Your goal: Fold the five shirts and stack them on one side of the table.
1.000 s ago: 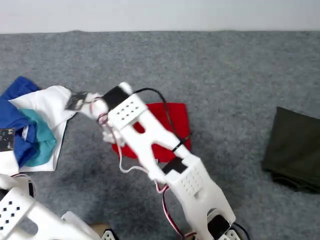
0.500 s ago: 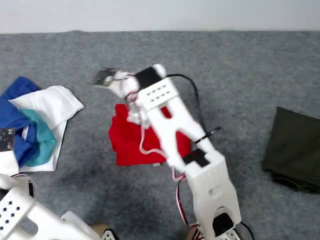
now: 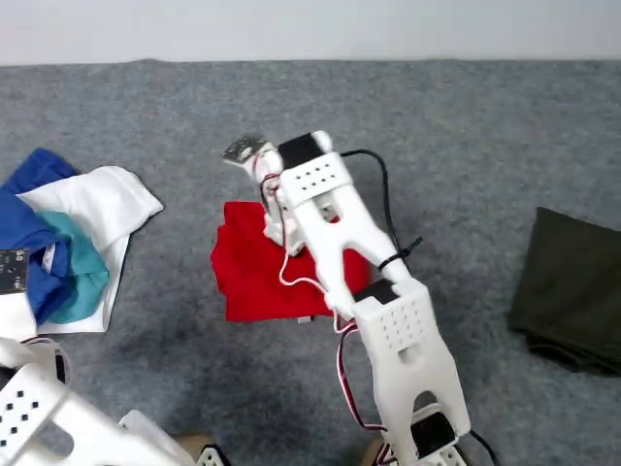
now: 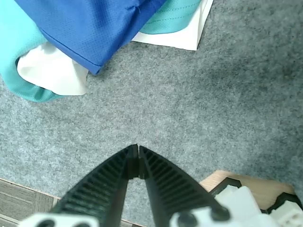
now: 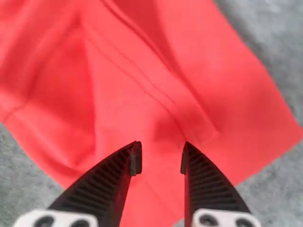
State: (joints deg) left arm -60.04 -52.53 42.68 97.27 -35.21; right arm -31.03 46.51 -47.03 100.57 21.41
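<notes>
A red shirt (image 3: 250, 279) lies folded in the middle of the grey table. My right gripper (image 3: 276, 229) hangs over its far part, open, with only red cloth (image 5: 156, 94) showing between its fingers (image 5: 124, 166). At the left edge a white shirt (image 3: 97, 209), a blue shirt (image 3: 29, 228) and a teal shirt (image 3: 80, 272) lie in a loose pile. A dark green shirt (image 3: 568, 291) lies folded at the right edge. My left gripper (image 4: 138, 152) is shut and empty above bare carpet, near the blue shirt (image 4: 90, 28) and teal shirt (image 4: 19, 52).
The left arm's white base (image 3: 39, 417) sits at the near left corner. A wooden edge (image 4: 222, 182) shows beside it. Grey carpet (image 3: 466, 146) lies open at the back and between the red and dark green shirts.
The right arm has swung rightwards from beside the white shirt to above the red shirt. More of the red shirt's left side shows now. The left arm has stayed still.
</notes>
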